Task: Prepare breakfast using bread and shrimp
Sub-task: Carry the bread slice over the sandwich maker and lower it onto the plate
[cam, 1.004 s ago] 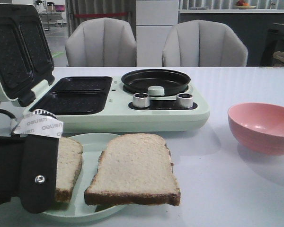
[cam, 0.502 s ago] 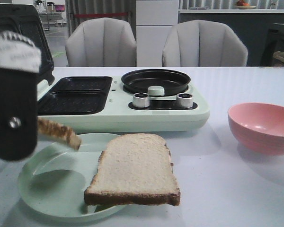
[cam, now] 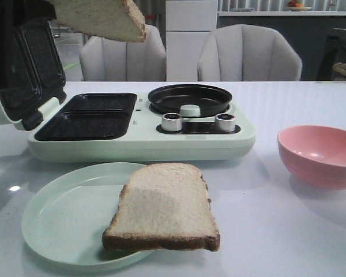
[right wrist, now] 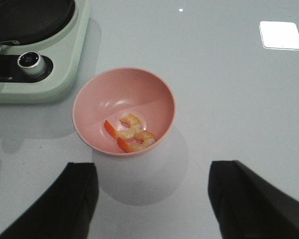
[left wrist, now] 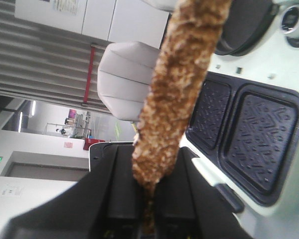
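Since a second ago, one slice of bread [cam: 104,18] has gone up off the green plate [cam: 52,216] and now hangs high above the open sandwich maker [cam: 132,130], pinched at its crust edge by the left gripper [left wrist: 147,199], whose fingers close tightly on it. The second slice [cam: 164,208] lies on the plate, overhanging its right rim. Both grill wells [cam: 92,117] and the round pan [cam: 190,98] are bare. On the tabletop [cam: 288,231] to the right, the pink bowl [right wrist: 123,112] holds the shrimp [right wrist: 130,132], seemingly two curled pieces touching. The right gripper [right wrist: 152,199] hovers near it, fingers spread wide, holding nothing. By my judgement the task is barely begun: no bread is placed and the shrimp is untouched.
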Controlling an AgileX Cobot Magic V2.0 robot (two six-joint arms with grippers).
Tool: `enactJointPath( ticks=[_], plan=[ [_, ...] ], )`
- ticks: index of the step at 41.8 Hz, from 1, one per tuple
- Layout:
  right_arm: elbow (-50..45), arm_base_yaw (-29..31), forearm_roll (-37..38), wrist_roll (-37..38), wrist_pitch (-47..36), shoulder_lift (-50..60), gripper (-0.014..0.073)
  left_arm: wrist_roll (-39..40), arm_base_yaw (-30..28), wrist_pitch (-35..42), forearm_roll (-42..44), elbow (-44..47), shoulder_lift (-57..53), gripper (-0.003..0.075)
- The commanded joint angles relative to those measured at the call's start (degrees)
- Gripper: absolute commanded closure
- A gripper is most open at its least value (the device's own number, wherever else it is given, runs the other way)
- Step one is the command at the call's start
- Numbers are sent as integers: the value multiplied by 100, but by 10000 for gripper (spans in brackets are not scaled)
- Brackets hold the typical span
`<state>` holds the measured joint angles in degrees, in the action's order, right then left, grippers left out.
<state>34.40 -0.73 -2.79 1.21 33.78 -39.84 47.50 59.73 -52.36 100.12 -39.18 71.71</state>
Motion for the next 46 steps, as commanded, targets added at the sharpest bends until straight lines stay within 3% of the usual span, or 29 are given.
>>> enactJointPath(
  ticks=[1, 11, 20, 35, 46],
  plan=[
    [188, 12, 38, -11, -401, -12, 25, 84, -569, 311, 628, -505, 178, 621],
    [188, 12, 38, -11, -401, -12, 25, 94, -1735, 1072, 628, -1448, 1257, 621],
    [188, 12, 38, -11, -401, -12, 25, 94, -2422, 1693, 628, -2277, 2180, 621],
    [188, 12, 38, -11, -401, -12, 25, 94, -3182, 2224, 628, -3891, 3641, 621],
    [188, 12, 38, -11, -401, -12, 25, 94, -3469, 2197, 628, -4278, 4320, 621]
  ],
)
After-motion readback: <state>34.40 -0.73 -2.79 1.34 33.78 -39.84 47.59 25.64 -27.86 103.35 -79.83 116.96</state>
